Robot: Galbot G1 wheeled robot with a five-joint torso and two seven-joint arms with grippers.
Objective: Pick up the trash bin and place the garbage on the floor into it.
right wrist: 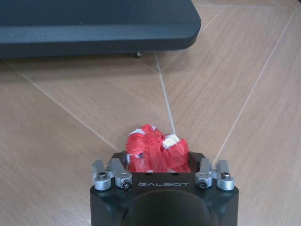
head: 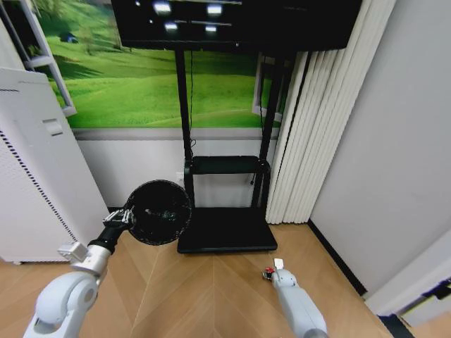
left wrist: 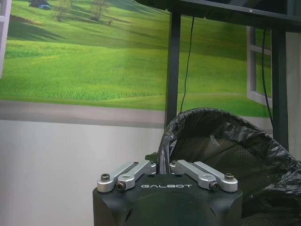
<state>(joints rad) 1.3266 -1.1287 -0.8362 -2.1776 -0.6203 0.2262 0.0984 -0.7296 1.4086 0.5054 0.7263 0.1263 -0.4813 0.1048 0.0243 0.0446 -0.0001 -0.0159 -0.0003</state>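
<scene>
My left gripper [head: 121, 217] is shut on the rim of the trash bin [head: 159, 211], a small black round bin held off the floor and tipped so its mouth faces me. In the left wrist view the gripper [left wrist: 163, 164] pinches the rim of the bin [left wrist: 225, 155], which has a black liner. A small green item [head: 168, 213] lies inside. Low over the wooden floor, my right gripper [head: 271, 272] is closing on the garbage [right wrist: 155, 147], a red-and-white wad, which sits between that gripper's [right wrist: 158, 162] fingers.
A black TV stand with a flat base [head: 225, 231] stands just behind the bin; its edge [right wrist: 94, 28] is close ahead of the right gripper. A tall white air purifier [head: 35, 169] is at the left. White curtains [head: 317, 127] and a grey wall close the right.
</scene>
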